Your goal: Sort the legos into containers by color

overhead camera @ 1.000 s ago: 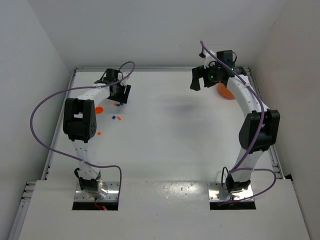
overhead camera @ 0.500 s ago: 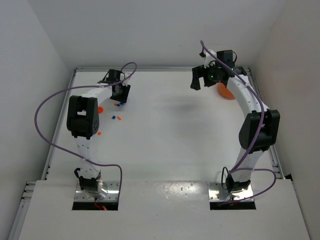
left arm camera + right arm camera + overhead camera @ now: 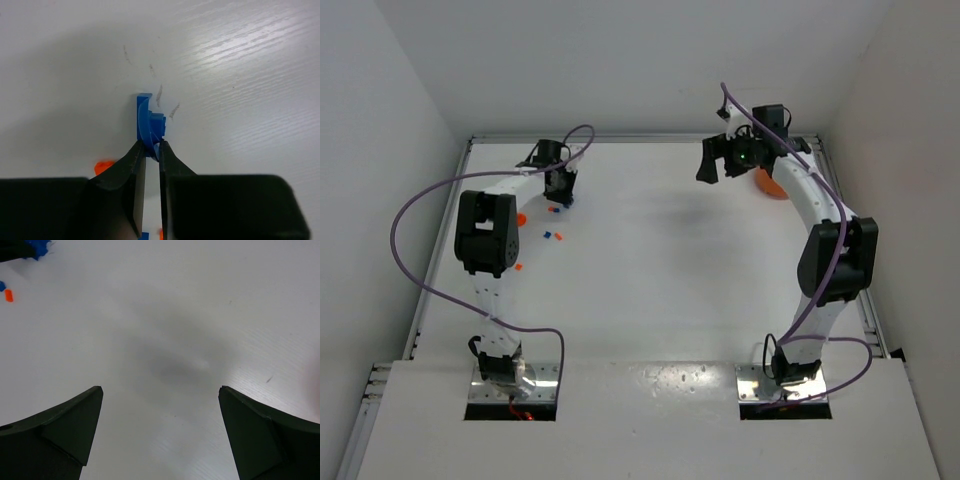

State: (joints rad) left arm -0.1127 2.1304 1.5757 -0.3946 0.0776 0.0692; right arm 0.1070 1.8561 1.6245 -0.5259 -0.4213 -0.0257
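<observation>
My left gripper (image 3: 560,190) (image 3: 152,150) is down at the back left of the table, its jaws shut on a blue lego (image 3: 149,125) that sticks out past the fingertips. More legos lie close by: an orange-red one (image 3: 103,166) just left of the fingers, an orange-red piece (image 3: 519,219), two blue ones (image 3: 553,236) and a small orange one (image 3: 518,266). My right gripper (image 3: 715,160) (image 3: 160,388) hangs wide open and empty over bare table at the back right. An orange container (image 3: 770,183) sits behind the right arm, partly hidden by it.
White walls close in the table at the back and on both sides. Purple cables loop from each arm. The right wrist view catches a blue piece (image 3: 37,247) and a small orange lego (image 3: 8,295) at its far left edge.
My left gripper has closed from open onto the blue lego. The right gripper has turned slightly to the left and stays open.
</observation>
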